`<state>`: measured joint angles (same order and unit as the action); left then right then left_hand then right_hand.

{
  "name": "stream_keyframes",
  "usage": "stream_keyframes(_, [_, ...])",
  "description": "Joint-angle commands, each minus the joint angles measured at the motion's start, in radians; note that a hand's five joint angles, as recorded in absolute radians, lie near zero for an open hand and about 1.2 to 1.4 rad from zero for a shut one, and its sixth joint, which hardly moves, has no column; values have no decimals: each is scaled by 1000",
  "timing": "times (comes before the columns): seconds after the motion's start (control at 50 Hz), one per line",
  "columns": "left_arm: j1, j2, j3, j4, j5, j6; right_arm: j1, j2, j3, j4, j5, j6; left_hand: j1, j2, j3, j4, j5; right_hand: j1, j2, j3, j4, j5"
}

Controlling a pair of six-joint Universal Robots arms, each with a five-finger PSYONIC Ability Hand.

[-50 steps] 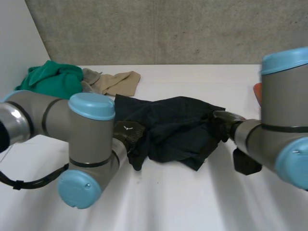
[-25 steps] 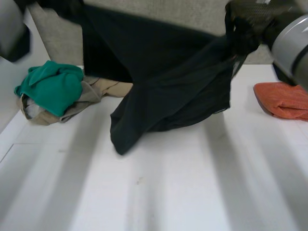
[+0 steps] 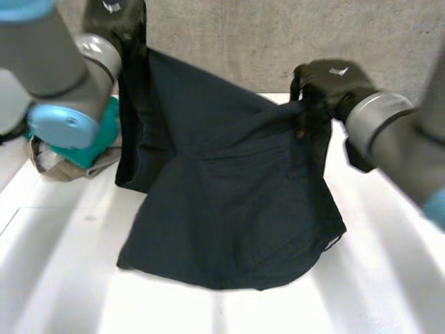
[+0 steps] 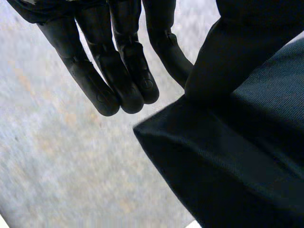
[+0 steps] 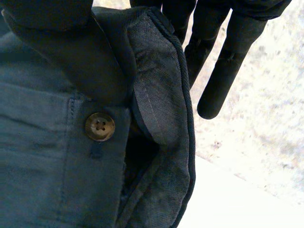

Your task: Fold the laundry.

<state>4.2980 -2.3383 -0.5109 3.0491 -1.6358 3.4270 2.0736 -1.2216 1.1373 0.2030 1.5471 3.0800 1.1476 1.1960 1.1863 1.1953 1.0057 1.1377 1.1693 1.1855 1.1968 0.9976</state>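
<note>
Fingers (image 4: pixel 124 80) of the left hand (image 3: pixel 115 17) and right hand (image 3: pixel 327 80) pinch the dark shirt (image 3: pixel 222 209). It now hangs lower and wider, with its hem on the table (image 3: pixel 62 278), probably ready for laying flat.

The shirt (image 3: pixel 229 209) was dark woven cloth, matt, with a fine weave and stitched seams. Its button (image 5: pixel 99 126) looked like brown plastic with a dull sheen. The left hand (image 4: pixel 111 66) and right hand (image 5: pixel 224 71) were smooth matt black. The table (image 3: pixel 62 278) was smooth and white, the wall (image 3: pixel 229 35) rough concrete.
</note>
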Motion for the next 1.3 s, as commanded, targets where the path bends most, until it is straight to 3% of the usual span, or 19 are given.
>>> stream_keyframes(0.02, [26,-268,228,45,1,17,62,168,9,-311,175,0,249,200,210,201,216,259,227,211,199,224])
stream_keyframes(0.08, [22,-318,276,50,10,5,71,247,-1,-462,258,-70,249,200,210,201,216,259,227,211,199,224])
stream_keyframes(0.1, [19,-322,276,53,17,-5,80,281,-11,-524,284,-119,-62,-110,-101,-110,-95,162,131,114,103,128])
stream_keyframes(0.14, [14,-319,272,54,18,-14,85,304,-19,-539,283,-173,-579,-628,-618,-627,-612,-262,-294,-310,-321,-296])
stream_keyframes(0.18, [9,-300,255,54,7,-22,92,318,-34,-507,272,-263,-973,-1021,-1012,-1021,-1006,-963,-995,-1011,-1022,-998])
stream_keyframes(0.32, [17,-96,20,37,-67,-23,63,263,-34,-340,236,-314,-973,-1021,-1012,-1021,-1006,-963,-995,-1011,-1022,-998])
stream_keyframes(0.38, [13,45,-165,17,-84,-28,19,182,-16,-200,141,-342,-973,-1021,-1012,-1021,-1006,-963,-995,-1011,-1022,-998])
stream_keyframes(0.44, [2,186,-375,-16,-82,-26,-35,116,-1,-18,-22,-408,-973,-1021,-1012,-1021,-1006,-963,-995,-1011,-1022,-998])
stream_keyframes(0.48, [-7,285,-520,-48,-67,-32,-82,82,13,118,-152,-481,-973,-1021,-1012,-1021,-1006,-963,-995,-1011,-1022,-998])
stream_keyframes(0.56, [-30,420,-749,-119,-13,-32,-153,41,47,315,-310,-617,-973,-1021,-1012,-1021,-1006,-963,-995,-1011,-1022,-998])
stream_keyframes(0.7, [-84,533,-1050,-200,102,-32,-242,22,162,512,-415,-799,-811,-859,-850,-859,-843,-852,-883,-899,-911,-886])
stream_keyframes(0.78, [-113,553,-1188,-216,136,-34,-268,24,275,449,-452,-854,-831,-880,-870,-879,-864,-825,-857,-873,-884,-860])
stream_keyframes(0.92, [-121,544,-1273,-136,143,-49,-287,40,490,123,-490,-818,-973,-1021,-1012,-1021,-1006,-690,-722,-738,-750,-725])
stream_keyframes(1.0, [-96,511,-1262,-87,128,-49,-280,60,582,-92,-483,-753,-973,-1021,-1012,-1021,-1006,-374,-406,-422,-433,-408])
stream_keyframes(1.04, [-86,493,-1252,-67,131,-46,-277,59,622,-206,-464,-710,-973,-1021,-1012,-1021,-1006,232,200,184,173,198])
stream_keyframes(1.14, [-89,461,-1223,-17,133,-22,-270,-11,690,-372,-401,-560,-858,-906,-897,-906,-891,259,227,211,199,224])
stream_keyframes(1.24, [-110,395,-1193,124,123,43,-264,-159,722,-416,-357,-403,-586,-634,-624,-633,-618,259,227,211,199,224])
stream_keyframes(1.3, [-121,344,-1167,192,113,101,-271,-220,725,-396,-344,-340,33,-15,-6,-15,0,259,227,211,199,224])
